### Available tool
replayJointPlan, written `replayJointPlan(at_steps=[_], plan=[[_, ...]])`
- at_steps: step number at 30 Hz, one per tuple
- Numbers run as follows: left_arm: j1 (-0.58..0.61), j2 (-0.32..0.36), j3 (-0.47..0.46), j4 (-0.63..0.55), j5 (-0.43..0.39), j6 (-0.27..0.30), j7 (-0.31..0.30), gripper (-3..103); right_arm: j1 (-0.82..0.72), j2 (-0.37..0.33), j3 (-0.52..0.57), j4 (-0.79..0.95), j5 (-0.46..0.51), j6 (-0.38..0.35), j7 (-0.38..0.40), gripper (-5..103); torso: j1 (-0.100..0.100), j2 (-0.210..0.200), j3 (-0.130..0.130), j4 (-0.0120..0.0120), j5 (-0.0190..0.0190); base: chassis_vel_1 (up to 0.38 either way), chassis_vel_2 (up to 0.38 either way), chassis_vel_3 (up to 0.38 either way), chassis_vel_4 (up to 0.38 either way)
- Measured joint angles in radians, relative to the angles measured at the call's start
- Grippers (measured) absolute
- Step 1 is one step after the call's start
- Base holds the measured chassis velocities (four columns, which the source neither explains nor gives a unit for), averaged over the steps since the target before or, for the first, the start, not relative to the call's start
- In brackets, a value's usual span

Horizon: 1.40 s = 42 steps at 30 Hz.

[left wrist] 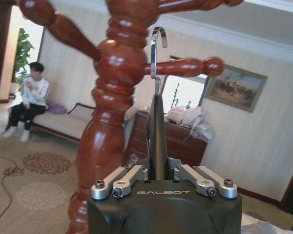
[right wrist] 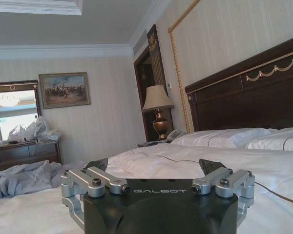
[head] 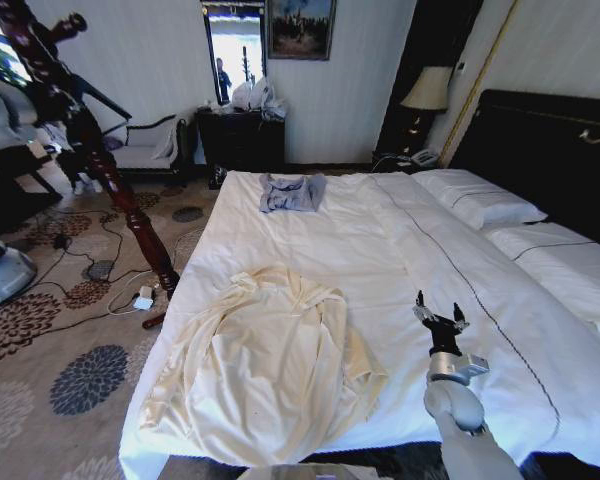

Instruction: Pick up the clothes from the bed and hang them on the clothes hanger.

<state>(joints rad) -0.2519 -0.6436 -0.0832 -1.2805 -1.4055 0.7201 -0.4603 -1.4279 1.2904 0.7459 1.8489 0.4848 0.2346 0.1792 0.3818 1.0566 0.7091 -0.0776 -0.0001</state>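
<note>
The clothes [head: 270, 370], a large cream garment, lie spread flat on the near left part of the bed [head: 400, 240]. The clothes hanger [head: 110, 170], a red-brown turned-wood stand, rises left of the bed and looms close in the left wrist view [left wrist: 112, 97]. My left gripper [left wrist: 157, 168] is up beside its pole, shut on a thin dark piece topped by a metal hook [left wrist: 156, 48]. That hook sits by one outstretched arm [left wrist: 185, 67]; whether it rests on it I cannot tell. My right gripper [head: 439, 315] [right wrist: 155, 165] hovers open over the sheet, right of the clothes.
A small grey-blue garment [head: 290, 192] lies at the bed's far middle. White pillows [head: 480, 200] and the dark headboard [head: 540, 140] are on the right. Cables and a power strip [head: 140, 298] lie on the carpet by the stand's foot. A dark dresser [head: 242, 135] stands behind.
</note>
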Motion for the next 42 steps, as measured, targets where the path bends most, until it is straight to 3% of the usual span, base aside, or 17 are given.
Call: replayJointPlan(at_steps=[10,19,23,24,28,29,33,34,37,42], plan=[[0.040,0.007,-0.016,-0.118,-0.020,-0.029,0.066,17,-0.005,0.003,0.001,0.004,-0.002,0.000,0.001,100,0.000,0.000,0.000,-0.0003,0.0003,0.000,0.000,0.000,0.000],[0.229,0.048,-0.142,-0.308,-0.063,-0.042,0.082,17,-0.003,0.002,0.003,-0.006,-0.002,0.002,0.001,100,0.000,0.000,0.000,-0.0003,0.0004,0.000,0.000,0.000,0.000],[0.480,0.100,-0.258,-0.492,-0.068,-0.096,0.186,17,0.004,0.005,-0.006,-0.021,-0.002,0.008,0.001,100,0.000,0.000,0.000,0.0000,0.0001,0.000,0.000,0.000,0.000],[0.480,0.100,-0.258,-0.492,-0.068,-0.096,0.186,17,0.004,0.005,-0.006,-0.021,-0.002,0.008,0.001,100,0.000,0.000,0.000,0.0000,0.0001,0.000,0.000,0.000,0.000],[0.764,0.116,-0.365,-0.626,-0.049,-0.190,0.328,17,0.011,0.011,-0.026,-0.033,-0.001,0.010,0.002,100,0.000,0.000,0.000,-0.0001,0.0002,0.000,0.000,0.000,0.000],[0.764,0.116,-0.365,-0.626,-0.049,-0.190,0.328,17,0.011,0.011,-0.026,-0.033,-0.001,0.010,0.002,100,0.000,0.000,0.000,-0.0001,0.0002,0.000,0.000,0.000,0.000],[0.977,0.095,-0.415,-0.679,0.005,-0.310,0.464,17,0.020,0.013,-0.040,-0.036,0.001,0.011,0.004,100,0.000,0.000,0.000,-0.0002,0.0004,0.000,0.000,0.000,0.000],[0.977,0.095,-0.415,-0.679,0.005,-0.310,0.464,17,0.020,0.013,-0.040,-0.036,0.001,0.011,0.004,100,0.000,0.000,0.000,-0.0002,0.0004,0.000,0.000,0.000,0.000],[1.112,0.082,-0.415,-0.684,0.063,-0.432,0.579,17,0.027,0.005,-0.048,-0.036,0.017,0.011,0.006,100,0.000,0.000,0.000,-0.0005,0.0003,0.000,0.000,0.000,0.000],[1.245,0.057,-0.431,-0.694,0.078,-0.458,0.626,17,0.037,-0.018,-0.078,-0.041,0.058,0.009,0.007,100,0.000,0.000,0.000,-0.0002,0.0004,0.000,0.000,0.000,0.000]])
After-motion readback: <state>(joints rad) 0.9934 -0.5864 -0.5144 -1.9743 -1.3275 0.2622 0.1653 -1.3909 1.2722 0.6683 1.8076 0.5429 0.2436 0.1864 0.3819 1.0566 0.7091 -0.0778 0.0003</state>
